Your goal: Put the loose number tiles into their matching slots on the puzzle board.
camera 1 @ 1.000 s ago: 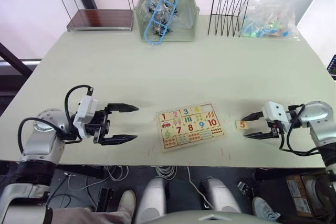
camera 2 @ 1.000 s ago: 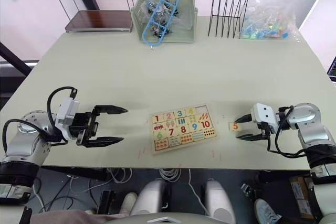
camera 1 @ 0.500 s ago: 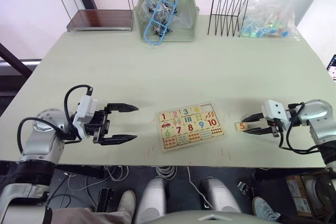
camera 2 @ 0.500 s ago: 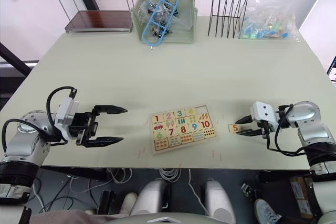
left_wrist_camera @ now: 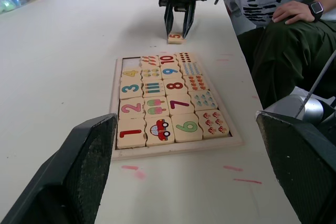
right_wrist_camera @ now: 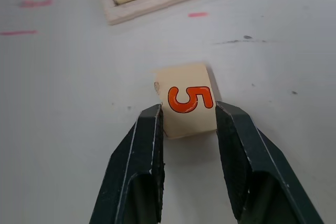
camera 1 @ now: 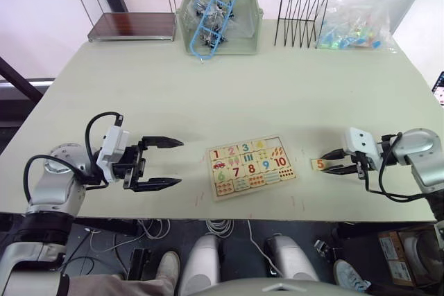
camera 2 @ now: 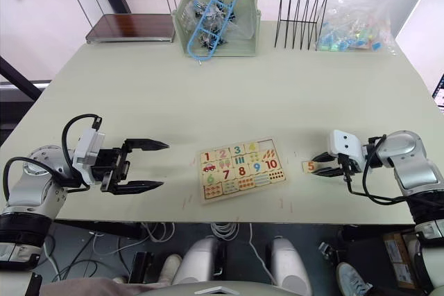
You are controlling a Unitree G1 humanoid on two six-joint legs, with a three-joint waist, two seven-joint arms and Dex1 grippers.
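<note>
The left gripper (camera 1: pixel 164 163) hovers wide open and empty over the table (camera 1: pixel 208 95), left of the puzzle board (camera 1: pixel 251 166), where tiles 1 to 4 already sit and one slot (left_wrist_camera: pixel 130 62) is bare. On the right, the right gripper (right_wrist_camera: pixel 185 114) has its fingers pressed against both sides of the 5 tile (right_wrist_camera: pixel 186 99), which rests on the table just beside the board. The hold covers only the tile's near end, so I judge it could pivot or slip out on lifting. At the table's far edge stand a small shelf (camera 1: pixel 125 1), a green bin (camera 1: pixel 220 19), a wire rack (camera 1: pixel 301 6) and a plastic bag (camera 1: pixel 354 24).
</note>
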